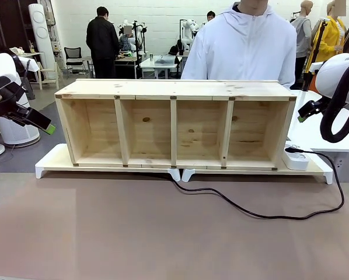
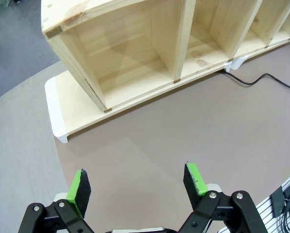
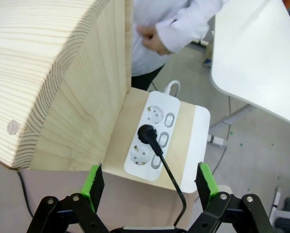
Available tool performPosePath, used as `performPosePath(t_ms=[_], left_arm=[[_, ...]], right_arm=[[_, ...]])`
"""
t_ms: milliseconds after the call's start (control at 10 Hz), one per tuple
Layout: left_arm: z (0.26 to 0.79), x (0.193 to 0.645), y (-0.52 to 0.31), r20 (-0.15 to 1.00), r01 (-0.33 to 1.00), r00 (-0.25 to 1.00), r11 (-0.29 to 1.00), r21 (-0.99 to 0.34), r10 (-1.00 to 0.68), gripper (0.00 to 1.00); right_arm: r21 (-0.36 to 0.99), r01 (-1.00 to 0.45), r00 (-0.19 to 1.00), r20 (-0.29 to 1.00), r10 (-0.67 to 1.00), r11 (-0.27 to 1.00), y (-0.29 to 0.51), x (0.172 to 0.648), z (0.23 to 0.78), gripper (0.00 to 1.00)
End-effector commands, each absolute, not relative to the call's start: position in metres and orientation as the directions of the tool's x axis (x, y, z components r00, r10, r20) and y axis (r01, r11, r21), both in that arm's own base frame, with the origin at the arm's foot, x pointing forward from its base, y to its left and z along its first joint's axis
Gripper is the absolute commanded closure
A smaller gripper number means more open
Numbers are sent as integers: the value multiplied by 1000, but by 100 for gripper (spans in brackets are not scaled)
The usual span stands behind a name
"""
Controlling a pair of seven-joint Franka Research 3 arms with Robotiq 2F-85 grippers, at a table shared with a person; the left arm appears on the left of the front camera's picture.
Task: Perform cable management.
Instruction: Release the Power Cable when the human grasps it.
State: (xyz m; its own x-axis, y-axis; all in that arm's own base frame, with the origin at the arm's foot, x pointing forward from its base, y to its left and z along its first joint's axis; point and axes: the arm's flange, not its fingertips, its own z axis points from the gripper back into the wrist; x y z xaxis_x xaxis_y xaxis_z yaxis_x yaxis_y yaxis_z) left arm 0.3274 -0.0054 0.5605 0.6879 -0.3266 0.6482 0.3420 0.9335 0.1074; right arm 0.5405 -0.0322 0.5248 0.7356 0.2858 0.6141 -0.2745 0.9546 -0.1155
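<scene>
A thin black cable [image 1: 262, 214] runs from under the middle of the wooden shelf [image 1: 174, 119], loops across the brown table and rises to a black plug [image 3: 149, 133] seated in the white power strip [image 3: 153, 135] at the shelf's right end. Part of the cable [image 2: 261, 80] also lies by the shelf's foot in the left wrist view. My right gripper [image 3: 149, 184] hangs open above the strip, its green pads [image 3: 93, 181] on either side of the cable. My left gripper [image 2: 137, 187] is open and empty over bare table at the left, its tip [image 1: 46, 126] beside the shelf's left end.
The shelf stands on two white-edged wooden risers [image 1: 55, 163]. A person in a white jacket [image 1: 241, 46] stands behind the shelf, hands [image 3: 152, 41] near the waist. A white table [image 3: 261, 58] lies to the right. The brown tabletop [image 1: 133, 233] in front is open.
</scene>
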Motion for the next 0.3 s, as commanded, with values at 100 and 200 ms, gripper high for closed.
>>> performPosePath(t_ms=[100, 200], left_arm=[[561, 327, -6, 651, 336, 692, 937, 94, -313, 0], [561, 327, -6, 651, 336, 692, 937, 94, -313, 0]], right_arm=[[-108, -271, 736, 617, 278, 956, -33, 540, 525, 2], [-108, -271, 736, 617, 278, 956, -33, 540, 525, 2]])
